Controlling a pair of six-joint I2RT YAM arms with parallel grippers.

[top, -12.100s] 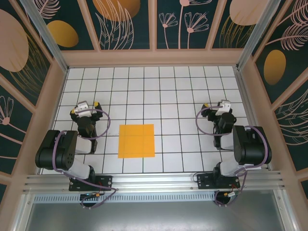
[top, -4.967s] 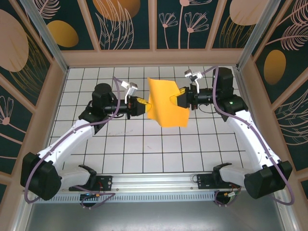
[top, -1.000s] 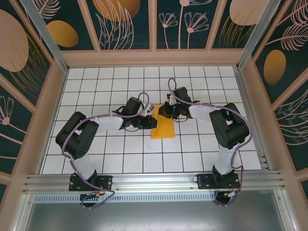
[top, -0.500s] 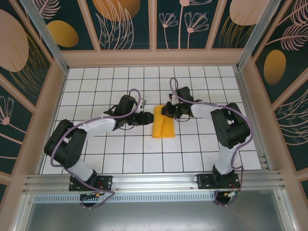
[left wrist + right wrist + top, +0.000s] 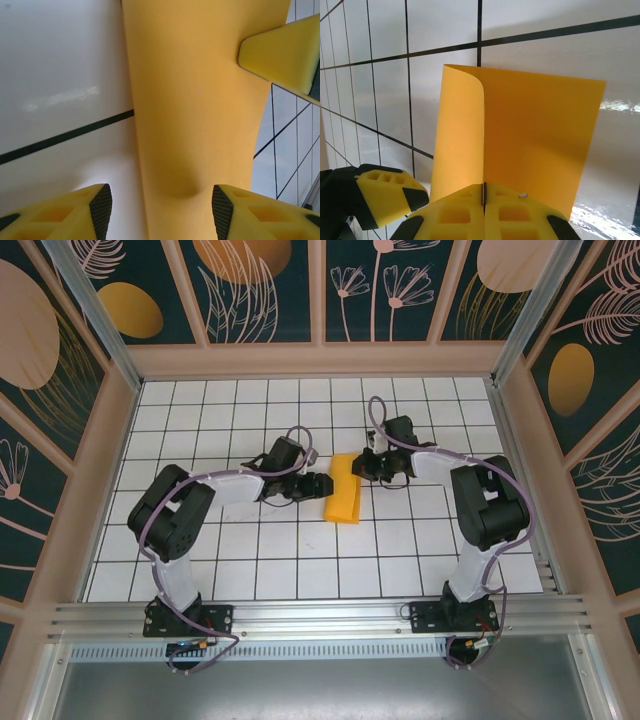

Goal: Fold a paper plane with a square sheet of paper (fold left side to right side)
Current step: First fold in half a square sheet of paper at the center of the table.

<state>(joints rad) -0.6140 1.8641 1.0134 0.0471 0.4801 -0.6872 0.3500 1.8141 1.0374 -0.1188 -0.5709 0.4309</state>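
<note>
Looking down from above, you have the white gridded table (image 5: 250, 570) with the left arm (image 5: 225, 485) and the right arm (image 5: 480, 500) both reaching low toward its middle. Between their two sets of jaws lies the square sheet of paper (image 5: 344, 492), doubled over into a narrow orange-yellow strip on the tiles. Its folded side bulges in a soft, uncreased roll.

Your left gripper (image 5: 162, 205) stands with its jaws spread. The paper runs straight ahead from the gap between them, its near part passing back between the black pads (image 5: 101, 207) and out of view, and neither pad grips it. Table shows ahead of the left jaw.

Your right gripper (image 5: 484, 192) has its jaws pressed together, with only a thin seam between the yellow fingers (image 5: 520, 215). The sheet's near edge meets their tips and the paper spreads away in front of them. A layer of the sheet is caught in that seam.
</note>
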